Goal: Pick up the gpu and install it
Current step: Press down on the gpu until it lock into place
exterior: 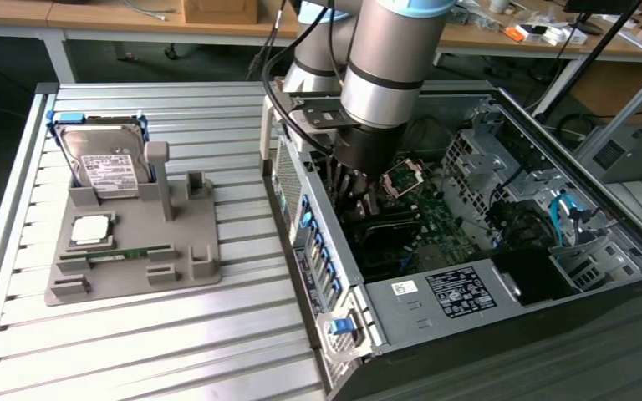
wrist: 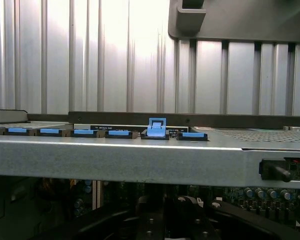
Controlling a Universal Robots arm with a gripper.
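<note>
The gripper is down inside the open computer case, close over the motherboard near the case's rear wall, its jaws closed; I judge the dark card under it to be the gpu, though I cannot make out whether the jaws are holding it. For this seating step the card should stay upright and square to the slot, its bracket end lined up against the rear wall with the blue slot clips (no sideways twist), and be pressed straight down.
</note>
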